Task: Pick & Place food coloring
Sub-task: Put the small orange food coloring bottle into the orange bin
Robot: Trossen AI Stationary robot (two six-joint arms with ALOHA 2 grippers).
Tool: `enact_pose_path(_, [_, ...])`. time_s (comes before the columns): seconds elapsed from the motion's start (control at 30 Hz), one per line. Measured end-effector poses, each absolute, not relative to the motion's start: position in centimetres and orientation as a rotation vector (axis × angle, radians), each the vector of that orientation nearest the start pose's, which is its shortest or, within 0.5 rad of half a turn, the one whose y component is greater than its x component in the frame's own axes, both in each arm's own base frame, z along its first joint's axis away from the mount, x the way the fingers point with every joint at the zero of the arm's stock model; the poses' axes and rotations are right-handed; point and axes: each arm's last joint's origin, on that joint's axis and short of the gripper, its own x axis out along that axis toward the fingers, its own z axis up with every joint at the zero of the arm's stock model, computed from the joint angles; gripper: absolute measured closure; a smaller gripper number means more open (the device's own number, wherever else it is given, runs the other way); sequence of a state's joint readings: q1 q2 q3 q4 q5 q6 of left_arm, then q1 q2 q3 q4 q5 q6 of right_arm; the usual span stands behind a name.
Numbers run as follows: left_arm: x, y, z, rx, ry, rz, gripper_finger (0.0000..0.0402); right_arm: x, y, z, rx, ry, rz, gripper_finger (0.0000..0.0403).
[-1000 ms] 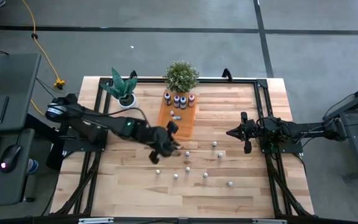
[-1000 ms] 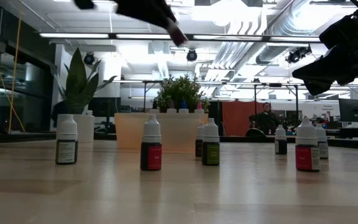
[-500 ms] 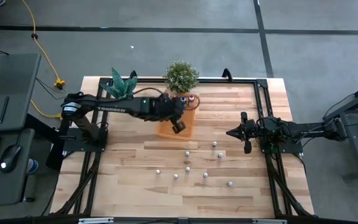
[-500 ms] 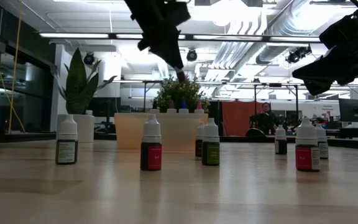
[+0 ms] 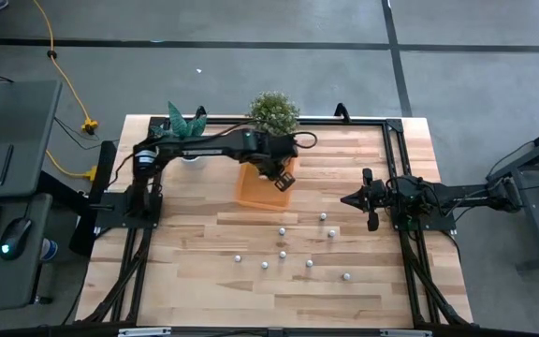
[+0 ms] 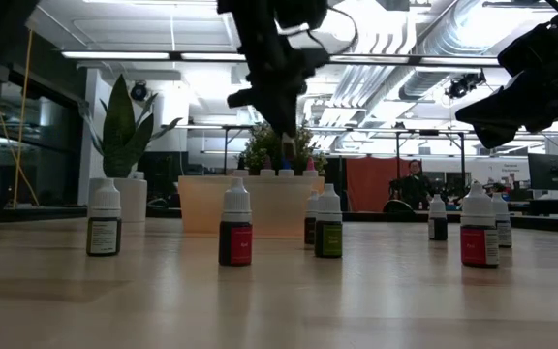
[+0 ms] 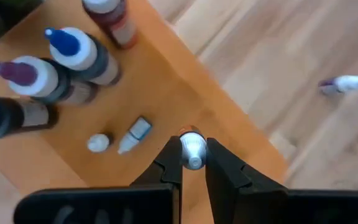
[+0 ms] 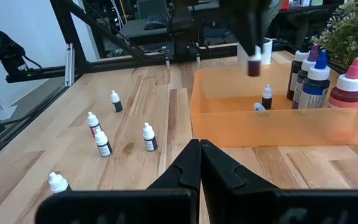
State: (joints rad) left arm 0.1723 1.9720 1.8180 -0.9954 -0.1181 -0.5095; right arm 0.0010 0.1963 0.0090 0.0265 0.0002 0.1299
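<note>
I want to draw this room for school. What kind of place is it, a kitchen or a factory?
Neither, probably: it looks like a big robot lab or workshop. A wooden table stands on a bare grey floor, pipes and strip lights run under the ceiling, and a person sits at desks far behind.

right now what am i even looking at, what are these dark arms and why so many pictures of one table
These are two robot arms at a wooden table, each ending in a two-finger gripper. One picture looks straight down from above, one looks level across the tabletop, and one comes from a camera on each arm's wrist.

The left gripper is shut on a tiny white-capped food coloring bottle, holding it above the orange tray. The tray already holds four larger bottles and two tiny ones, one upright and one lying on its side.

Eight more tiny bottles stand loose on the table. The right gripper waits, shut and empty, at the table's right side.
</note>
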Motion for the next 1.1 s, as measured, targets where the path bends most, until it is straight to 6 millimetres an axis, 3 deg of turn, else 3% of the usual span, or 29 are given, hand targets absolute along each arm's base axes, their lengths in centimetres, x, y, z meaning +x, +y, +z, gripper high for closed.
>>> enact_pose_path(0.43, [43.1, 10.5, 23.8, -0.469, 1.131, 0.609, 0.0374, 10.8, 0.0, 15.3, 0.129, 0.156, -0.01, 0.0402])
enact_pose_path(0.77, [44.5, 10.9, 22.3, -0.455, 1.07, 0.618, 0.0364, 10.8, 0.0, 15.3, 0.129, 0.156, -0.01, 0.0402])
enact_pose_path(1.1, [44.5, 10.8, 20.6, -0.427, 1.161, 0.594, 0.0365, 10.8, 0.0, 15.3, 0.13, 0.155, -0.01, 0.0402])
